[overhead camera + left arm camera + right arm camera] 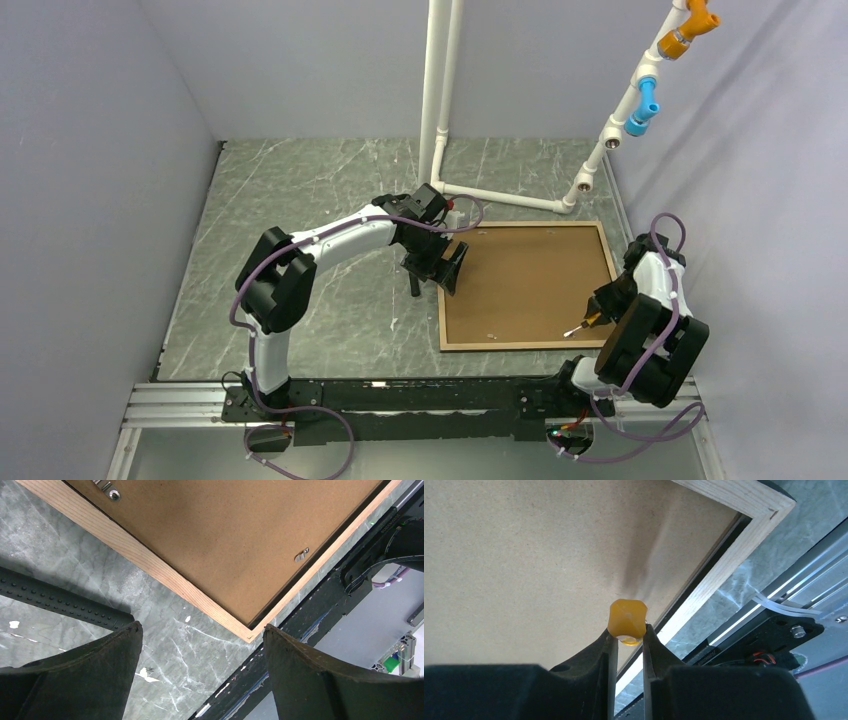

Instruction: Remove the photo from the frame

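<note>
Crosswise, long axis left-to-right, the frame (520, 346) lies back up; left pincer (200, 632) released, right pincer (630, 636) grasping an orange tool (626, 616).

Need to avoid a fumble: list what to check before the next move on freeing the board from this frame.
1. The frame face down, backing board up: ok.
2. The right hand shut on the yellow-handled tool: ok.
3. The left hand open, holding nothing: ok.
4. The metal clip turned clear of the board: cannot tell.
5. Board lifted free of the frame: not ok, it sits inside.
</note>
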Available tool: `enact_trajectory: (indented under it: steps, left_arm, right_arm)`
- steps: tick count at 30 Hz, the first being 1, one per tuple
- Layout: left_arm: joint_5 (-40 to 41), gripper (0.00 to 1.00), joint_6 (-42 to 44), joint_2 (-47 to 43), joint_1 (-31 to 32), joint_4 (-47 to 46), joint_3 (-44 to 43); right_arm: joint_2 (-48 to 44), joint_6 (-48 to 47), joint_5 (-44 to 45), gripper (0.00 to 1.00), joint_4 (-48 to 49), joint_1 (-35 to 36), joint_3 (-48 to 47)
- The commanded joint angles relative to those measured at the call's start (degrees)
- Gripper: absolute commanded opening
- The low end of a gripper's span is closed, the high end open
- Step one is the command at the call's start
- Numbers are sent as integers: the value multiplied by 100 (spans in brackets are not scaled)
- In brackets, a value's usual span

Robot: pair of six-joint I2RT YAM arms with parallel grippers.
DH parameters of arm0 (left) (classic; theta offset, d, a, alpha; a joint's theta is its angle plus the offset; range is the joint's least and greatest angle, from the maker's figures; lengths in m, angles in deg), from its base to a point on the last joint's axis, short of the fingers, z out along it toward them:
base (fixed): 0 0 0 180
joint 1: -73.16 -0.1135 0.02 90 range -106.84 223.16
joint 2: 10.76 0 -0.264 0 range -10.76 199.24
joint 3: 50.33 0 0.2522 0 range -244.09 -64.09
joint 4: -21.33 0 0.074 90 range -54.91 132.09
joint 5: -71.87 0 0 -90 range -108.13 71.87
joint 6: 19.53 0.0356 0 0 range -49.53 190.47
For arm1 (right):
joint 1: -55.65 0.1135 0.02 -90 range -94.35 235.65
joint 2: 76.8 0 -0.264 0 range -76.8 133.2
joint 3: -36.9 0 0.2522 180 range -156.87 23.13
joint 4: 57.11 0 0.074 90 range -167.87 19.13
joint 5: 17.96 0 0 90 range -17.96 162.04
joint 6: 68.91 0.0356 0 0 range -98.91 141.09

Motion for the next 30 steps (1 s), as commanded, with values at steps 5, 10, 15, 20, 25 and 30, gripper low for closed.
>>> enact_trajectory:
  steps: [5, 10, 15, 20, 25, 30]
  left_arm:
    - [-50, 93, 94, -158, -65, -39, 54]
    - [-55, 93, 75, -227, -93, -29, 135]
    - [-167, 94, 14, -391, -209, -58, 215]
    - [-137, 94, -88, -825, -518, -137, 496]
    - [-128, 95, -293, -1511, -1012, -455, 1109]
    - [45, 96, -403, -2280, -1435, -710, 1696]
  right_arm:
    - [64, 93, -177, 0, 265, 60, -361]
    - [195, -55, 76, 0, -66, 581, -1216]
    - [238, -45, 52, 0, -160, 1488, -1652]
    - [567, -61, 230, 0, -104, 2906, -2168]
    - [507, -117, -152, 0, 570, 3778, -2094]
    - [342, 67, -164, 0, 1353, 4794, -1793]
